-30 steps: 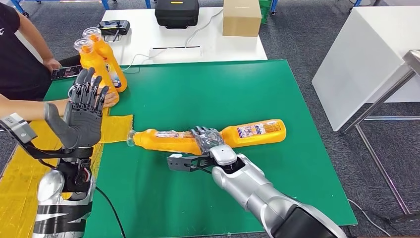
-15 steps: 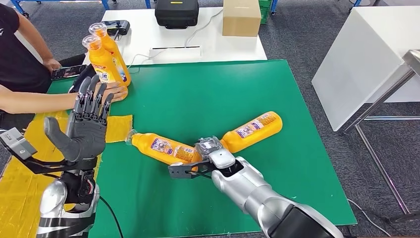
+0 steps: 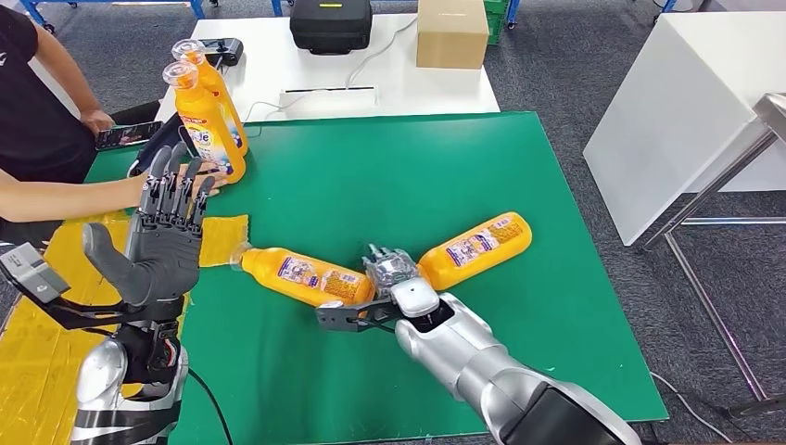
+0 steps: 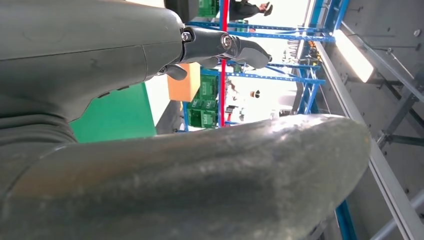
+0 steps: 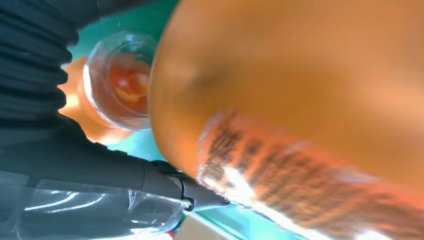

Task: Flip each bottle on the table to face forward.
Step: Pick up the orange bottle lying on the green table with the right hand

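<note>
Since a second ago, the two lying orange plastic bottles have swung out of one straight line into a shallow V, meeting at the robot's right hand [image 3: 391, 271].

The right-side orange plastic bottle with a printed label [image 3: 475, 244] lies on the green table mat [image 3: 389, 167], its base angled away and up to the right. The left-side orange plastic bottle with a clear cap [image 3: 301, 274] lies with that cap toward the yellow cloth patch [image 3: 222, 236]. The right hand sits on the junction between them, fingers extended down over it; whether they truly grip either bottle I cannot tell.

The left hand [image 3: 165, 236] is raised, palm back toward my head camera, fingers spread, holding nothing. Beyond it a person's hand [image 3: 209, 176] steadies two upright orange bottles [image 3: 211, 116] at the mat's far left corner.

The step looks like turning one lying bottle label-forward. Next, the hand likely lifts away open, leaving both bottles lying.
</note>
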### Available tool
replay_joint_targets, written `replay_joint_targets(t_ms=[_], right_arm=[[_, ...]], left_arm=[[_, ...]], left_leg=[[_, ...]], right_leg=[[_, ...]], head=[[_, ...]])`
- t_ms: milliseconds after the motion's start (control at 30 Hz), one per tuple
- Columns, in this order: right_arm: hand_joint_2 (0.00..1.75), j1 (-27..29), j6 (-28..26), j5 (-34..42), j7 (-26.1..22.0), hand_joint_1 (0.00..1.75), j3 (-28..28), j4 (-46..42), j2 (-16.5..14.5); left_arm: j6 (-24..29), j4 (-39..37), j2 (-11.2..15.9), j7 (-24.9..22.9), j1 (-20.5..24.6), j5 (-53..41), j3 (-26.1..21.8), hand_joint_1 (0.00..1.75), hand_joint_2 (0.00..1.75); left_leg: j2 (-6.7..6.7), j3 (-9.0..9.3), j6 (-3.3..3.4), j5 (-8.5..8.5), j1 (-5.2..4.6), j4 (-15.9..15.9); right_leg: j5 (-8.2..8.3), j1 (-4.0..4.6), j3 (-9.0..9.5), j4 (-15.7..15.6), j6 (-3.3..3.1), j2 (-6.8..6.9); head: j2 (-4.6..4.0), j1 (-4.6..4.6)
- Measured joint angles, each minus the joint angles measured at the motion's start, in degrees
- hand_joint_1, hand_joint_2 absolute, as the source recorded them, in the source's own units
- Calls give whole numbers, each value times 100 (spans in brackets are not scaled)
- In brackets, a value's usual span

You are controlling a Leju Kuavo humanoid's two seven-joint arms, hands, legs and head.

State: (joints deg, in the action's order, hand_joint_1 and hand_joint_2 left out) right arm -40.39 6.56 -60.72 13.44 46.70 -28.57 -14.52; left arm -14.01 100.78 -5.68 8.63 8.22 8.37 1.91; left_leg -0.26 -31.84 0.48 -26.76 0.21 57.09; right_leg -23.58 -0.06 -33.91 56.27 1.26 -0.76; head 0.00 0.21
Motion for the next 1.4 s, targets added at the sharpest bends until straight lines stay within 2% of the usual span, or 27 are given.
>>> replay_joint_targets(t_ms=[267, 467, 633, 767, 900, 1033, 1167, 1333, 1400], right_arm=[[0, -16, -94, -229, 32, 0, -27, -469, 182], [0, 73, 535, -146, 29, 0, -74, -2141, 638], [0, 160, 668, -42, 20, 0, -92, -3092, 912], [0, 185, 1140, 423, 28, 0, -121, -4339, 1395], [0, 152, 1589, 1262, 16, 0, -286, -5648, 2121], [175, 154, 1727, 1696, -26, 0, -462, -6484, 2771], [175, 214, 1757, 2048, -87, 0, -528, -6985, 3354], [175, 740, 1774, 2415, -398, 0, -937, -7419, 4719], [175, 1028, 1766, 2383, -524, 0, -1166, -7419, 5159]], left_arm=[[-7, 3, -1, 36, -44, 9, -37, 0, 0], [2, 107, -1, 135, -273, 8, -288, 0, 0], [-7, 171, -5, 205, -395, 5, -427, 0, 0], [-56, 274, -13, 385, -622, 13, -675, 0, 0], [-177, 424, -21, 567, -899, 16, -972, 0, 0], [-255, 546, -33, 643, -1067, 14, -1181, 0, 0], [-232, 618, -50, 721, -1143, 22, -1302, 0, 0], [-275, 664, -53, 749, -1255, 152, -1499, 0, 0], [-284, 665, -49, 718, -1247, 203, -1544, 0, 0]], left_leg=[[0, -3, 0, 0, 0, 0], [-3, -5, 0, -1, 0, 0], [-1, -6, 0, -1, 0, 0], [-4, -8, 0, -1, -1, 0], [-11, -10, 3, -3, -6, 1], [-9, -12, 5, -6, -10, 1], [-19, -5, 5, -6, -11, 2], [-67, -16, 6, -6, -11, 4], [-66, -20, 12, -9, -12, 4]], right_leg=[[0, 0, -2, 0, 0, -1], [-1, 0, -5, -1, 0, 0], [-1, 0, -5, -1, 0, 0], [-1, -1, -5, -2, 1, 1], [-1, -2, -5, -4, 1, 4], [-1, -5, -5, -7, 2, 3], [-2, -5, -3, -10, 2, 11], [-4, -4, 7, -13, 5, 55], [-4, -10, 6, -13, 5, 56]], head=[[0, 1], [0, 0], [1, 0], [0, 0], [0, 0], [1, 1], [0, -4], [0, -2], [0, -2]])
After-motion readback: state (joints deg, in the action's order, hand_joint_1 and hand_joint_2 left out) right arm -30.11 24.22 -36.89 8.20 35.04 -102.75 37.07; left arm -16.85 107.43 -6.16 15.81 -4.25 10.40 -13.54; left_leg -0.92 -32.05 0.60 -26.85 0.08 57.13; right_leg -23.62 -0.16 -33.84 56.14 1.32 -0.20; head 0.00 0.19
